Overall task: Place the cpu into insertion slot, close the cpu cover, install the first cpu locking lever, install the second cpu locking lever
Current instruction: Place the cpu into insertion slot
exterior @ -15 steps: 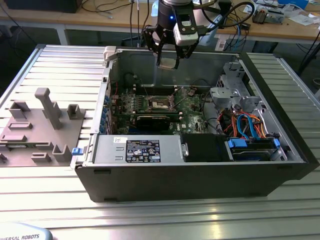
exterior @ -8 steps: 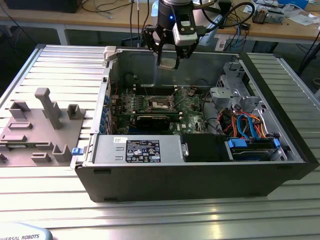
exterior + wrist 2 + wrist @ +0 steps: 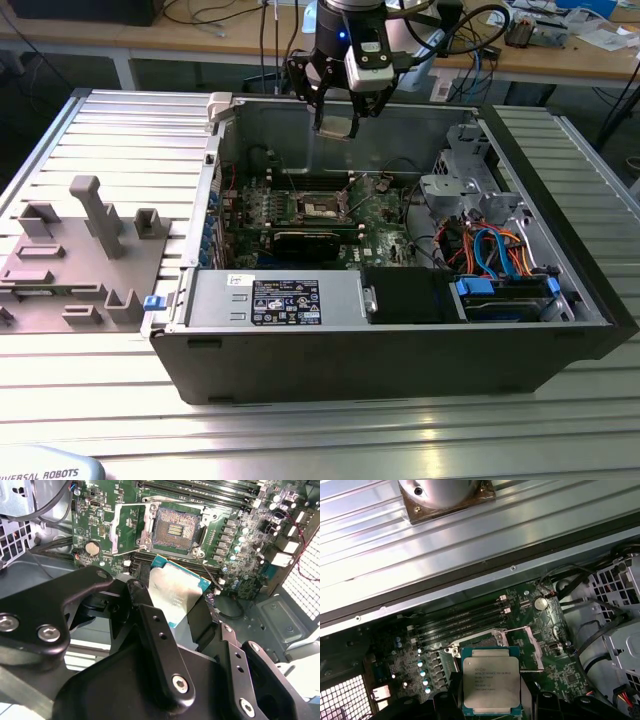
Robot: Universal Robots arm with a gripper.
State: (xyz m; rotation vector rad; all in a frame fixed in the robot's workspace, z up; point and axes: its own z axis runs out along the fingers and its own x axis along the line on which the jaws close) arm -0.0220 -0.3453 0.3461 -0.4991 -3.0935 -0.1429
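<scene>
Nearest in the exterior view is the slotted metal table (image 3: 400, 440). On it stand one open computer case (image 3: 380, 360) and, beside it at the exterior view's left, one grey fixture tray (image 3: 70, 260). Inside the case one green motherboard (image 3: 385, 240) lies flat. Set into it is the single insertion slot (image 3: 175, 527), its dark centre uncovered. The one cpu cover (image 3: 131, 527) stands folded open just beside the slot, and one round coin cell (image 3: 92, 547) sits on the board on the far side of the cover from the slot. Farther back, above the board, hangs the one gripper (image 3: 345, 118). Its two black fingers (image 3: 152, 625) are drawn in just to the width of the one cpu (image 3: 175, 592) and clamp it by opposite edges — in the first wrist view the cpu (image 3: 491, 682) shows its dull silver top. The chip is in the air over the board, apart from the slot.
</scene>
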